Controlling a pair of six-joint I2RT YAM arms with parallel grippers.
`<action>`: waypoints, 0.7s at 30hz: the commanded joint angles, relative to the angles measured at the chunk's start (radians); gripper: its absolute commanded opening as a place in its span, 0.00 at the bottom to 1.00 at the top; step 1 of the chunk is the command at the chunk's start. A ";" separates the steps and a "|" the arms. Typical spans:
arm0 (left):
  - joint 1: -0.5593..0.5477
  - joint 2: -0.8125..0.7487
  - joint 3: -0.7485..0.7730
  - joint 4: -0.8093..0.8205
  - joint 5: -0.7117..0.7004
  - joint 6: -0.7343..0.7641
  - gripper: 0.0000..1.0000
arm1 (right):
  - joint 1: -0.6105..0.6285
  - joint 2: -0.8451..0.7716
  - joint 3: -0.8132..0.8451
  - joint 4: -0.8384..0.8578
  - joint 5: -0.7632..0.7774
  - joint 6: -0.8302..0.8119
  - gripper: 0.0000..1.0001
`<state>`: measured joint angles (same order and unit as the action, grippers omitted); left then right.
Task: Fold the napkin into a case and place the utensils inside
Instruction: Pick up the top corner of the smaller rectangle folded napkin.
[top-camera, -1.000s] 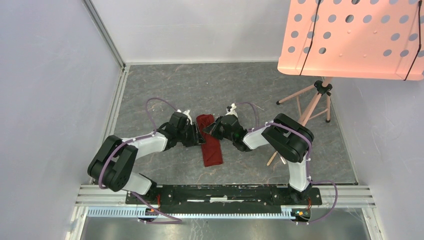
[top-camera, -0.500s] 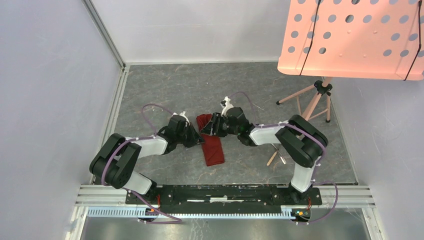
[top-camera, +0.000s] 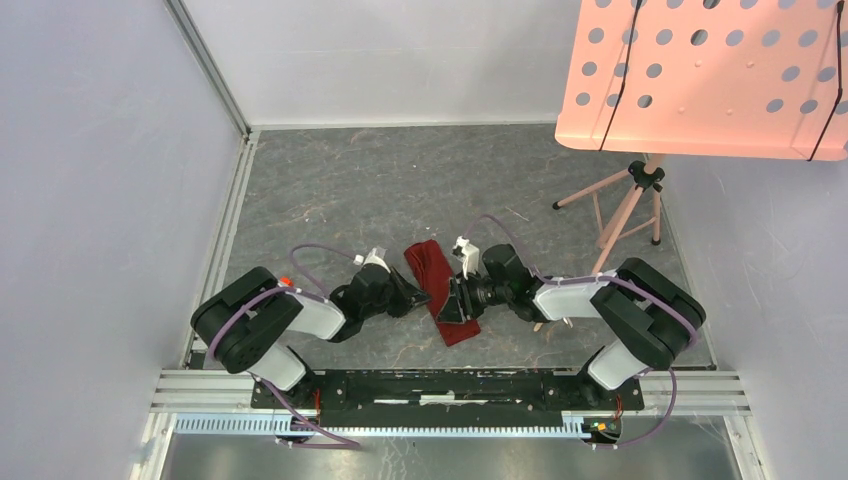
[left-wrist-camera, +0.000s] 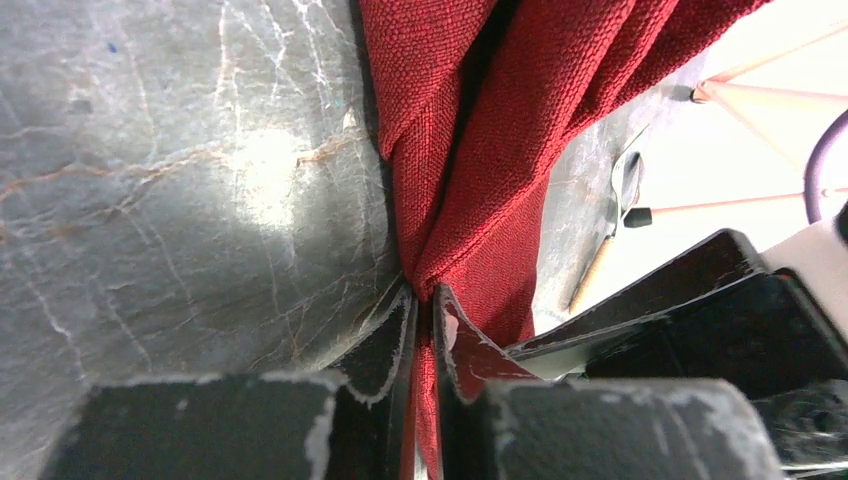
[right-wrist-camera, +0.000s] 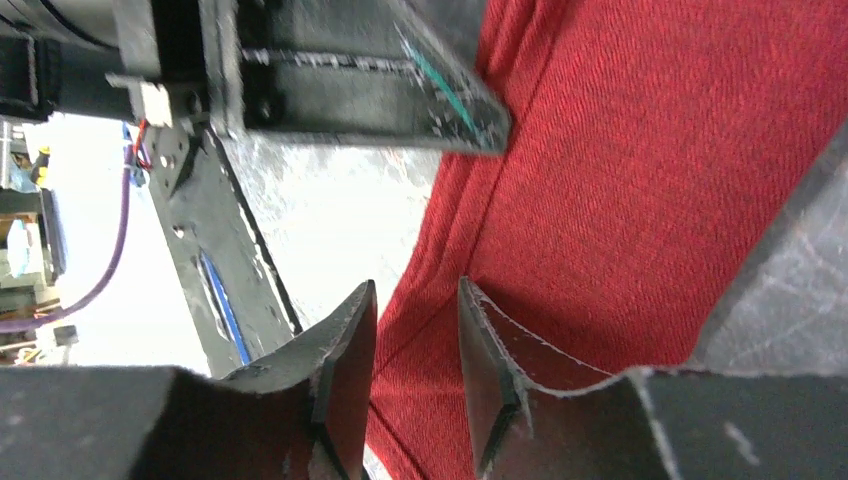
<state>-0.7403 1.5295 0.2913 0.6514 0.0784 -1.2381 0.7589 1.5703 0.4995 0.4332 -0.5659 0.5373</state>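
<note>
I've the left gripper (left-wrist-camera: 422, 300) pinched on the napkin (left-wrist-camera: 470, 150) edge, lower centre (anchor for the fold); right gripper (right-wrist-camera: 415, 310) narrowly open astride the hem, probably not gripping.

I observe both arms low, elbows bent, forearms reaching inward toward each other. My left arm (top-camera: 300, 315) points right. The left gripper (left-wrist-camera: 422, 295) has its jaws pressed together on a fold of the napkin (left-wrist-camera: 480, 150). My right arm (top-camera: 590, 295) points left. The right gripper (right-wrist-camera: 415, 290) sits near the left one, jaws parted by a narrow gap, with the cloth's hem lying between them unclamped.
</note>
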 joint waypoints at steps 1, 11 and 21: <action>-0.013 0.013 -0.041 0.037 -0.103 -0.084 0.17 | 0.001 -0.039 -0.044 0.012 -0.002 -0.107 0.39; 0.024 -0.291 0.002 -0.383 -0.003 0.134 0.56 | 0.005 -0.091 0.050 -0.146 0.075 -0.233 0.45; 0.209 -0.691 0.012 -0.791 0.061 0.306 0.67 | 0.006 -0.025 0.296 -0.181 0.388 -0.268 0.66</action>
<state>-0.5774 0.9340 0.2741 0.0536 0.1097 -1.0561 0.7639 1.5093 0.7033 0.2157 -0.3435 0.2897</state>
